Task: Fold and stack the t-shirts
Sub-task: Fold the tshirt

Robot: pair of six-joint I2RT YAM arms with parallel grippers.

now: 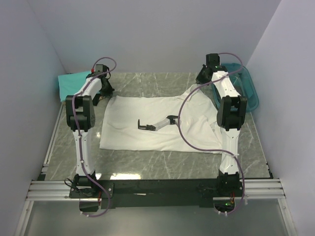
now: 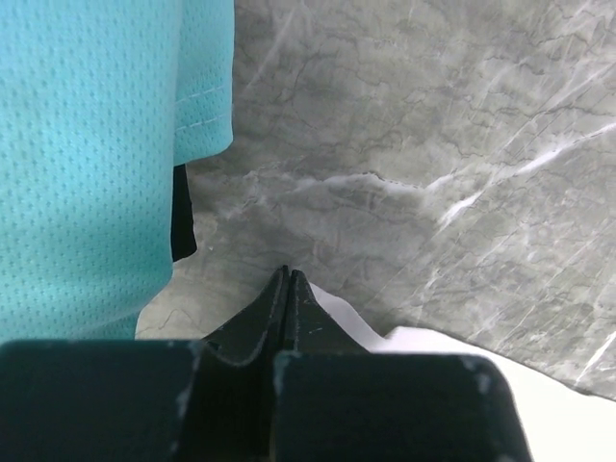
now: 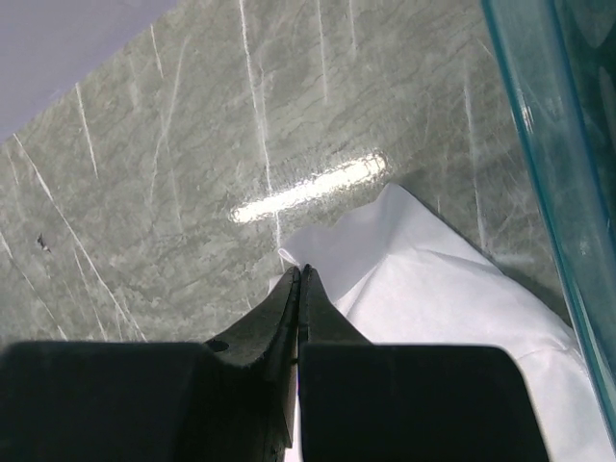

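The white t-shirt (image 1: pixel 133 132) lies spread flat in the middle of the table, with its robot-arm print (image 1: pixel 158 123) facing up. My left gripper (image 1: pixel 107 90) is shut at the shirt's far left corner. In the left wrist view the shut gripper (image 2: pixel 287 273) has white cloth (image 2: pixel 428 344) coming out beside its right finger. My right gripper (image 1: pixel 202 78) is shut on the far right sleeve. In the right wrist view this gripper (image 3: pixel 301 269) pinches a fold of white cloth (image 3: pixel 433 298). The teal t-shirt (image 1: pixel 74 78) lies folded at the far left (image 2: pixel 87 144). A black edge (image 2: pixel 182 217) shows under it.
The translucent teal tub (image 1: pixel 246 88) stands at the far right, close beside my right gripper, and its wall (image 3: pixel 563 144) fills the right side of the right wrist view. White walls enclose the table on three sides. Bare marble (image 1: pixel 157 164) shows in front of the shirt.
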